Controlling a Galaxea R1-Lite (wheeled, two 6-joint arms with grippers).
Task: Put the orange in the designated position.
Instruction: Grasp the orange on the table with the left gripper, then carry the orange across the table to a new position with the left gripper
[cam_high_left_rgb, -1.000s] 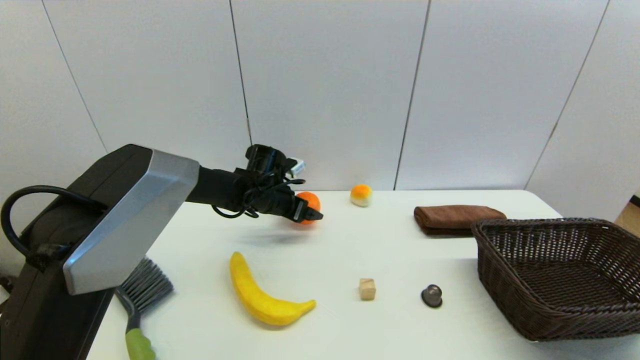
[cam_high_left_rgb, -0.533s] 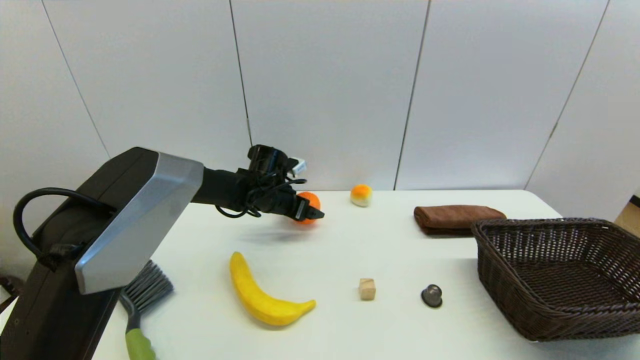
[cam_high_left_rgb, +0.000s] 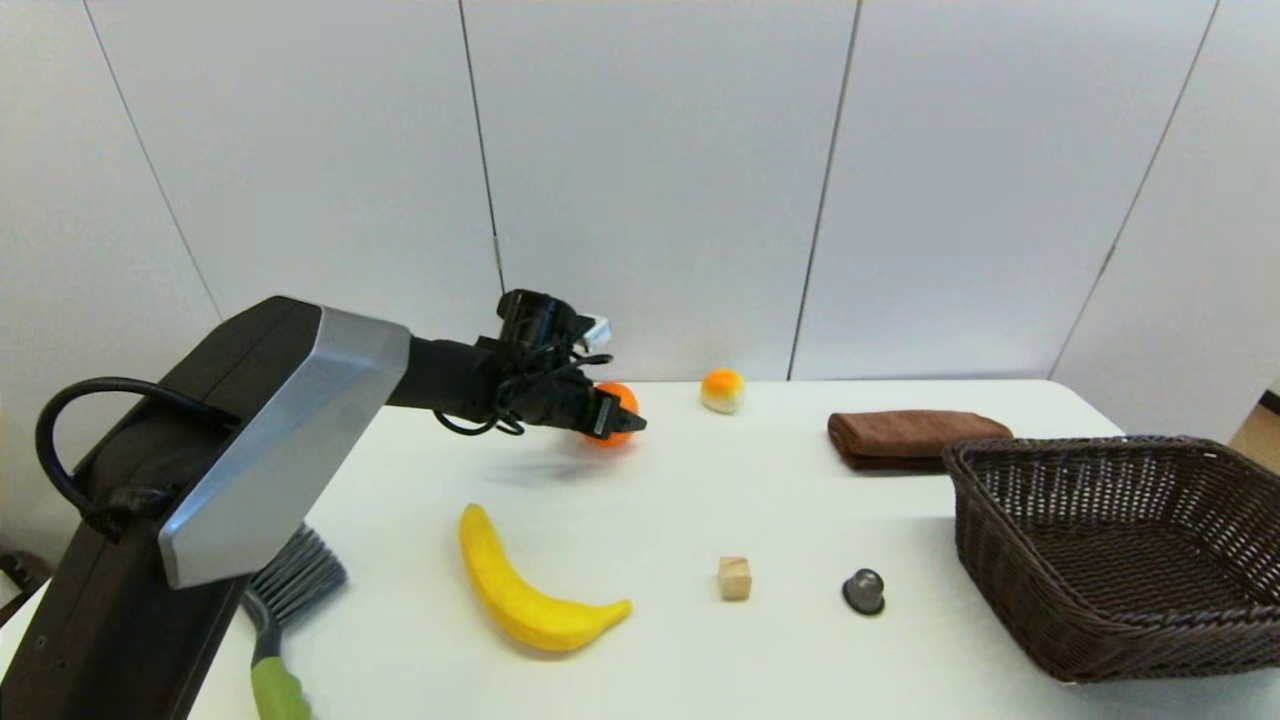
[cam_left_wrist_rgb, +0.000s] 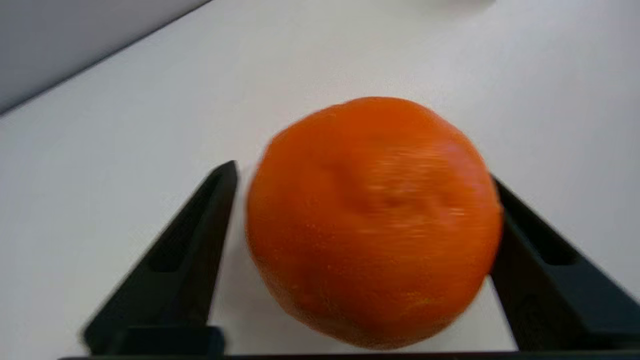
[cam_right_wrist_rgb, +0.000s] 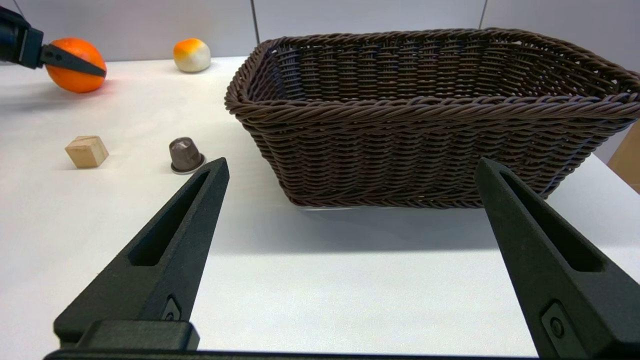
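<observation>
Since a second ago, the left gripper (cam_high_left_rgb: 620, 424) has been drawn slightly toward the rear of the white table (cam_high_left_rgb: 800, 520), the orange (cam_high_left_rgb: 618, 421) carried with it. In the left wrist view, a thin gap is seen between one finger (cam_left_wrist_rgb: 200, 240) and the orange (cam_left_wrist_rgb: 372, 220), so a firm hold cannot be confirmed. The wicker basket (cam_right_wrist_rgb: 435, 115) is faced by the wide-open right gripper (cam_right_wrist_rgb: 350, 170). The orange rests at the table's rear, left of the white ball (cam_high_left_rgb: 722, 390).

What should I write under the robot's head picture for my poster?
The left gripper holds the orange between its fingers at the back of the white table, near a banana and basket.
</observation>
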